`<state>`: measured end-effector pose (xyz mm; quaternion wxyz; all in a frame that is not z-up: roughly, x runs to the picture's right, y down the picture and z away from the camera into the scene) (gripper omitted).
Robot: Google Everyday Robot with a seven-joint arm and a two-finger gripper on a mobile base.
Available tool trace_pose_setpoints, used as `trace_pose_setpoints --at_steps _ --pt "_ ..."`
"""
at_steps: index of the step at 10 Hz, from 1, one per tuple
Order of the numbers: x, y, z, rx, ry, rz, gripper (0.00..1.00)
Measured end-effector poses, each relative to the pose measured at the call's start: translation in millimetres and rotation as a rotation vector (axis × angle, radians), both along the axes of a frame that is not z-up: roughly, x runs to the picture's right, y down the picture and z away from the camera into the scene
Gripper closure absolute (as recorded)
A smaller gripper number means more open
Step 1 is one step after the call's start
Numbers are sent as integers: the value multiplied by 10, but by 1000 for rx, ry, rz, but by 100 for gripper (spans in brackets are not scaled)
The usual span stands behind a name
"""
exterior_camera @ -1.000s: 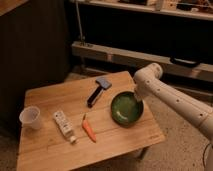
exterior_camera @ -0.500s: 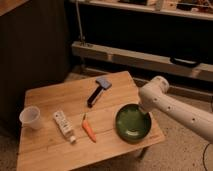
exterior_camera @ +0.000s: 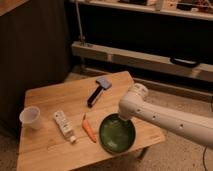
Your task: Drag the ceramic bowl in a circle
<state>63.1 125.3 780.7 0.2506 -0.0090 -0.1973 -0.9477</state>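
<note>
The ceramic bowl [exterior_camera: 116,134] is round, shallow and glossy green. It is held over the wooden table [exterior_camera: 50,155] near the front right edge, just right of a carrot [exterior_camera: 89,130]. My gripper [exterior_camera: 121,117] is at the end of the white arm [exterior_camera: 165,117] that reaches in from the right. It is down at the bowl's far rim, and the wrist hides the fingers.
A white tube [exterior_camera: 64,125] lies left of the carrot. A translucent white cup [exterior_camera: 30,118] stands at the table's left edge. A black-handled brush [exterior_camera: 98,91] lies at the back. A dark shelf unit [exterior_camera: 150,55] stands behind the table.
The bowl has moved toward the front edge and to the left, closer to the carrot. The arm and gripper moved with it.
</note>
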Motion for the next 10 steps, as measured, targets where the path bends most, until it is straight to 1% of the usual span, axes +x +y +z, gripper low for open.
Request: trace_pose_setpoints --at_steps 1,3,4,5,6,7,9,10 --pt "-290 -109 33 12 -42 -33 100" --pt "-725 -262 139 26 -92 -91 100" --pt "-929 -361 234 34 -108 -116 100" --pt "-1011 -460 343 36 -102 -121 100" --pt "-1040 -572 440 40 -92 -117 100" --pt "-967 -773 631 47 -60 -100 100" --pt "-678 -1034 913 46 9 -59 100" --pt "-507 -1100 1016 42 43 -39 100"
